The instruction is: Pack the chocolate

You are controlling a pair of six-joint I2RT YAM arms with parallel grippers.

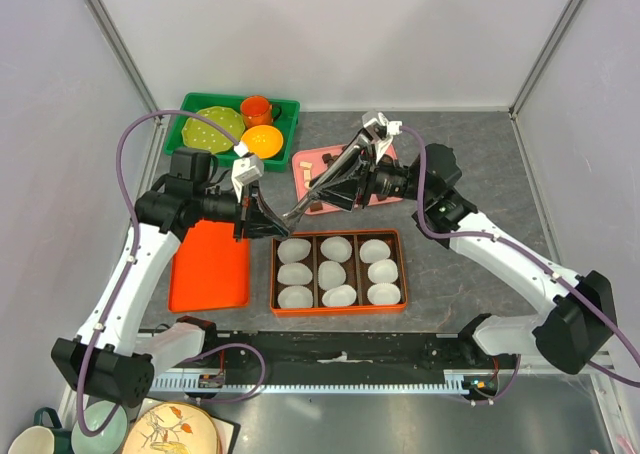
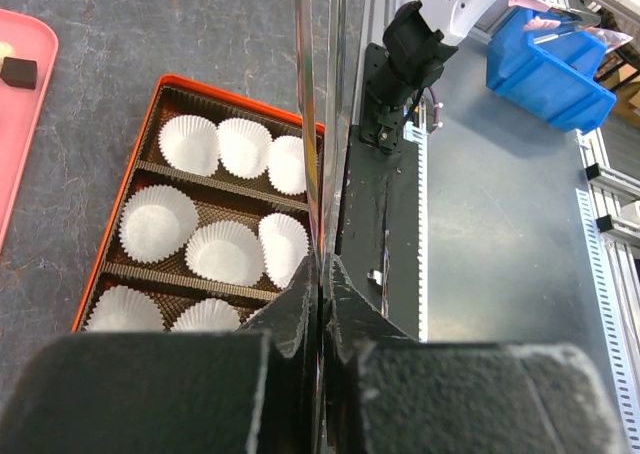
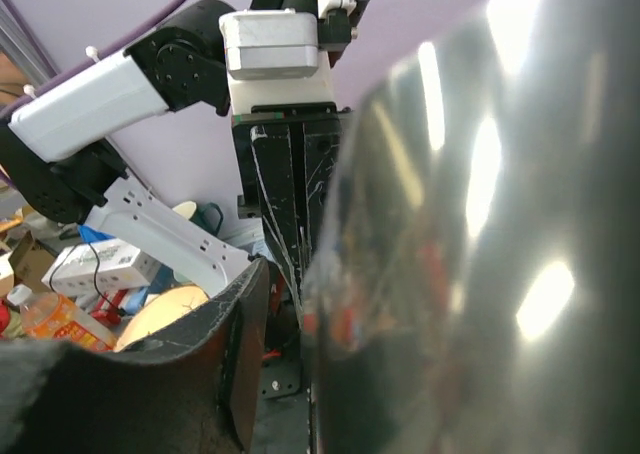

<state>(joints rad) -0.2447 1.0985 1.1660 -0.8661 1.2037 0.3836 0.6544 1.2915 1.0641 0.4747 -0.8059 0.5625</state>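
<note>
Small brown chocolate pieces point(image 1: 303, 164) lie on a pink tray point(image 1: 300, 177) behind the box; one dark square point(image 2: 18, 71) shows in the left wrist view. An orange box point(image 1: 338, 236) holds white paper cups point(image 1: 337, 272), all empty, also seen in the left wrist view point(image 2: 225, 252). My left gripper point(image 1: 278, 217) is shut on one end of long metal tongs point(image 1: 345, 159), whose strips point(image 2: 318, 124) run over the box's edge. My right gripper point(image 1: 325, 189) is at the tongs' other part. Its visible finger point(image 3: 235, 324) stands apart from the shiny metal point(image 3: 480, 254); its other finger is hidden.
A green bin point(image 1: 190, 104) with a green plate, orange cup and orange bowl stands at the back left. A flat orange lid point(image 1: 210, 264) lies left of the box. A blue bin point(image 2: 550, 69) sits beyond the black rail point(image 2: 380, 224). Mugs and a plate lie below the left base.
</note>
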